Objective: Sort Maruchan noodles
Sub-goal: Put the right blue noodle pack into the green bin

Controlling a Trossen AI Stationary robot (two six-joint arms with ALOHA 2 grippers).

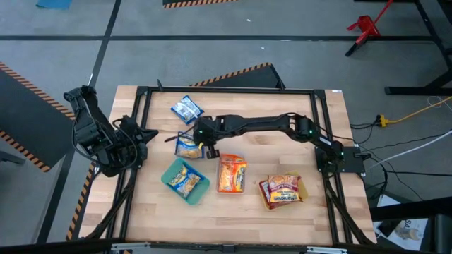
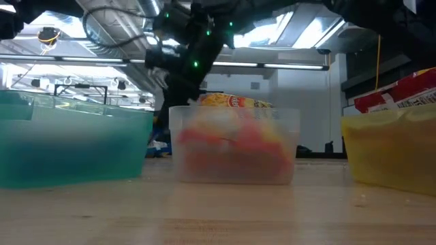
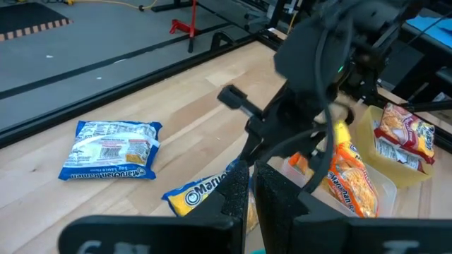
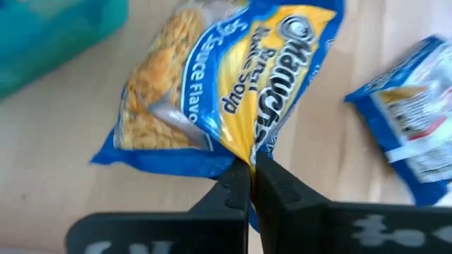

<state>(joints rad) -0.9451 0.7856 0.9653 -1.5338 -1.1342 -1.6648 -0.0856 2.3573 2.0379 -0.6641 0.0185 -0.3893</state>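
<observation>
Right gripper point(image 4: 251, 169) at centre frame pinches the blue-yellow noodle packet point(image 4: 226, 85) by its edge; left gripper point(image 1: 141, 136) waits at left, fingers nearly pressed together, holding nothing

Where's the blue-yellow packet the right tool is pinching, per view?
High: blue-yellow packet left of centre, at the right tool.
Low: partly visible between the teal and clear bins.
Left wrist: bottom centre, partly behind that arm's fingers.
Right wrist: fills the centre, edge pinched.
Shared landmark: blue-white packet lying flat nearby.
</observation>
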